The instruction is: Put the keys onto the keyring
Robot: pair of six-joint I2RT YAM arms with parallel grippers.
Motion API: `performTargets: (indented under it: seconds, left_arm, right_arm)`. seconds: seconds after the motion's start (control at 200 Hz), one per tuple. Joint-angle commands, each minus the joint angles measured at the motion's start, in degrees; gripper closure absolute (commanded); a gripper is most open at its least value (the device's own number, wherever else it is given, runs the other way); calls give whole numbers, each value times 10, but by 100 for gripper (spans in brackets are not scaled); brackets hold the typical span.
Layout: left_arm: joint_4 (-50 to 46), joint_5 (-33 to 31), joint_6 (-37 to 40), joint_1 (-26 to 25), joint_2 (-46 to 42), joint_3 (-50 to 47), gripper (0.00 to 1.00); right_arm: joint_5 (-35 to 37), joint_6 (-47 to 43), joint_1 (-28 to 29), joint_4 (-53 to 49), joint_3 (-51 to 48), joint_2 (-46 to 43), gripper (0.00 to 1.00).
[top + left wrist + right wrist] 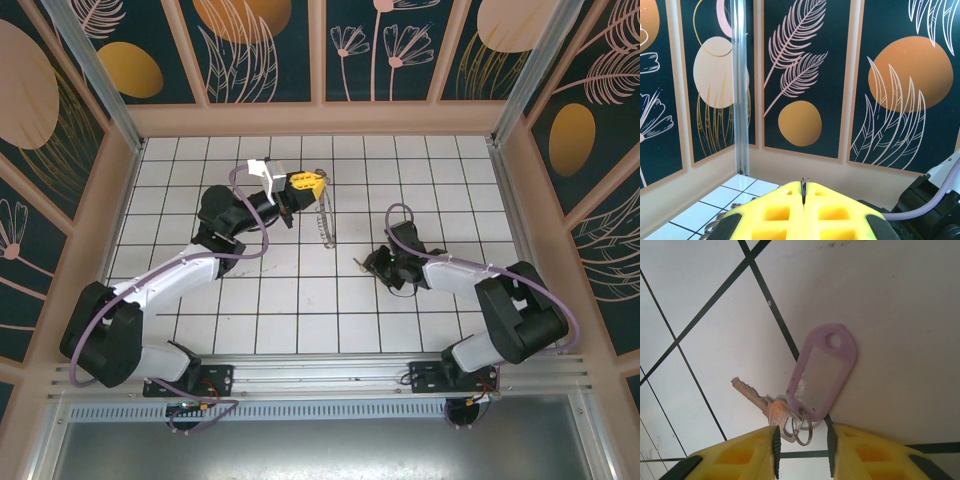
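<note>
One key (754, 396), one lilac tag (823, 369), one small split ring (803, 429), one keyring (321, 216), two arms, left (180, 275) and right (455, 270)

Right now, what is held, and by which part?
The left gripper pinches the keyring by its wire edge; right gripper, jaws apart around the keys, holds nothing.

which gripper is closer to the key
Right. The right gripper is at the key, which lies at the mouth of its open fingers. The left gripper is farther back and to the left, shut on the keyring.
</note>
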Motion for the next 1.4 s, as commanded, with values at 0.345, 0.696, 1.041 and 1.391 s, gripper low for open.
performTargets:
  seconds: [0.345,0.696,1.041,1.391]
  left_arm:
    - [50,9,-11,-3,8,2,100]
    - [51,9,-9,-3,4,-3,100]
    - [59,13,-15,-3,9,-4,100]
    - [64,17,-25,-3,15,-2,100]
  right_arm:
    - [-24,-18,-1,9,19,18,71]
    - [-24,-34,-6,-8,38,47,75]
    - [-18,-38,-23,-8,25,54,79]
    - [-9,-45,-37,-2,11,42,82]
